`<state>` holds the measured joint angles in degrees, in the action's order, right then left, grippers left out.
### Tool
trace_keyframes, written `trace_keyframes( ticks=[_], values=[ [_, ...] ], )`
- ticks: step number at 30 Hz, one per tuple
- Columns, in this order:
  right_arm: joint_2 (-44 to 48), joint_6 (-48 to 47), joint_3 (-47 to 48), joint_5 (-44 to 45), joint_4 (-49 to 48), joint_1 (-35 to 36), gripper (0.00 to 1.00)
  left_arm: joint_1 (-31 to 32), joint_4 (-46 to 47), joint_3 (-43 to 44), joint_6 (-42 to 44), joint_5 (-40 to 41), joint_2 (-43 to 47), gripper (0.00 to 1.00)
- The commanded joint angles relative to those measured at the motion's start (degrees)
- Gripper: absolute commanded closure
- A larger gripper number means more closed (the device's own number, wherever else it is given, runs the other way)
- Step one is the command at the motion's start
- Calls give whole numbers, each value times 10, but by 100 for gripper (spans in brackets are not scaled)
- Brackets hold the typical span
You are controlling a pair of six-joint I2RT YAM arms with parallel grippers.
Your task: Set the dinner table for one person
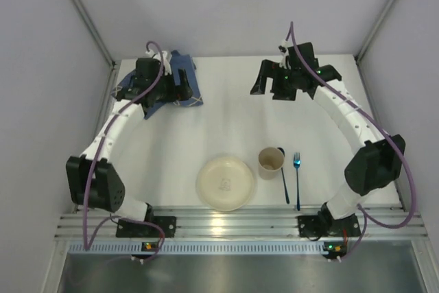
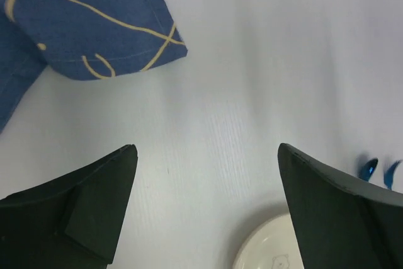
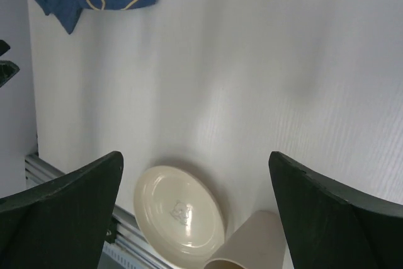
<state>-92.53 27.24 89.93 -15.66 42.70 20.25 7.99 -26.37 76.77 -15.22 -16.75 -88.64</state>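
Hovering over the white counter (image 1: 226, 114) that spread beneath both arms, left fingers (image 2: 82, 212) and right fingers (image 3: 63, 206) stood wide, empty; a shallow pinch could bunch the seemingly crumpled blue cloth (image 2: 94, 23).

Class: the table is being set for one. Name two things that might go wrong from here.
The blue cloth lies rumpled at the far left; the open left hand may pinch only a fold and drag it. The cup stands close beside the spoon and fork; an arm bringing the cloth could tip it.
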Motion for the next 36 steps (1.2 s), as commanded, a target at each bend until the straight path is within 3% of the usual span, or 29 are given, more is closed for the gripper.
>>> trace_keyframes(
  ticks=[1, 3, 4, 6, 11, 17, 26, 36],
  values=[
    [-26, 12, 58, -36, -8, 22, 0, 60, -14, 6, -50, 285, 158, 2],
    [-51, 21, 67, -48, -16, 40, 0, 55, 25, -62, -136, 353, 226, 2],
    [-61, 25, 80, -53, -23, 46, 1, 50, 42, -151, -187, 371, 249, 2],
    [-99, 40, 101, -64, -22, 59, 0, 9, 92, -209, -160, 242, 286, 2],
    [-136, 45, 156, -84, -7, 74, 0, 9, -32, -202, -169, 285, 204, 1],
    [-109, 35, 111, -83, 1, 77, 0, -3, 82, -244, -203, 260, 172, 2],
    [3, 21, -50, -53, 0, 77, 0, -10, 137, -146, -137, 283, 5, 2],
    [96, 11, -141, 7, 34, 78, 0, -19, 146, 23, -129, 345, -193, 14]
  ],
)
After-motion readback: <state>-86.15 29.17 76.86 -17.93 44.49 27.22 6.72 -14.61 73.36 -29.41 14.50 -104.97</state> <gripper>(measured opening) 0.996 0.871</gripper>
